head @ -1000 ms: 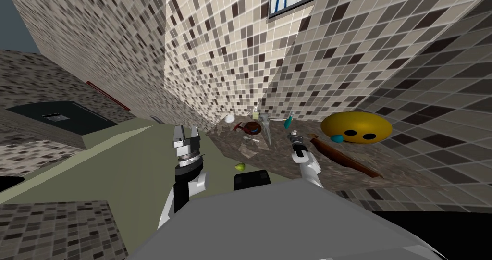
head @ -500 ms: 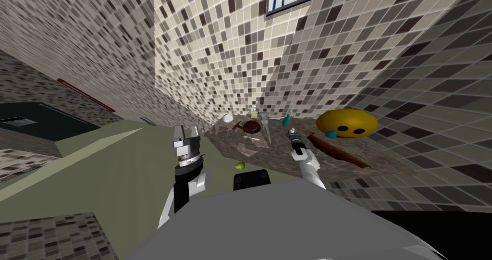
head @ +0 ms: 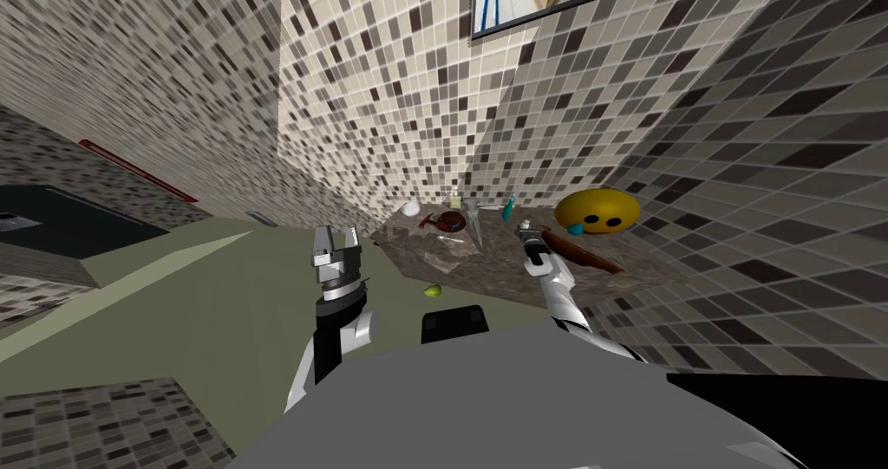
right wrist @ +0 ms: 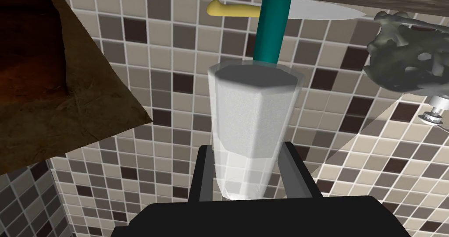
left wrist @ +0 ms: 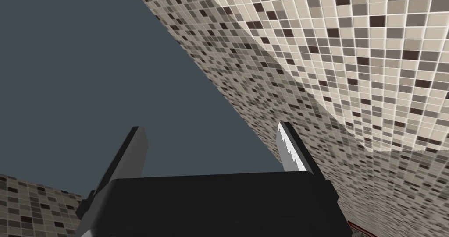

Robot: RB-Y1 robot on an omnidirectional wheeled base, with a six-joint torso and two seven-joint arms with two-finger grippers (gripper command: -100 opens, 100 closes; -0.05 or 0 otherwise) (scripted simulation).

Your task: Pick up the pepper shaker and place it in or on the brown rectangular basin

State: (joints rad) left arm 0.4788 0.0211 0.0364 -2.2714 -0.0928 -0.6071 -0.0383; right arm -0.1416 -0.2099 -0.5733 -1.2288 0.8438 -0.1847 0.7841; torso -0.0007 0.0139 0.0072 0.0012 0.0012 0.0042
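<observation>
A translucent white, faceted pepper shaker (right wrist: 252, 111) stands pinched between the two fingers of the right gripper (right wrist: 246, 147). The fingers press the lower part of its sides and leave its flat top free. That low hold seems meant to carry the shaker upright. It looks clear of the mottled dark desk (head: 473, 273), so the pick-up appears done and the carry under way.

In the head view, gripper and shaker sit just right of centre, at the near end of the brown basin (head: 585, 254). The basin is a long, shallow trough running toward the right of the frame. From the wrist camera its brown wall lies beside the shaker, near but apart, so the release likely calls for a short sideways move first.

Beyond the shaker are a teal cylinder (right wrist: 272, 24) and a yellow-handled knife (right wrist: 280, 12). A yellow round object (head: 598, 211) rests past the basin.

The left gripper (head: 335, 245) hangs left of centre, its fingers (left wrist: 291, 153) spread and empty.
</observation>
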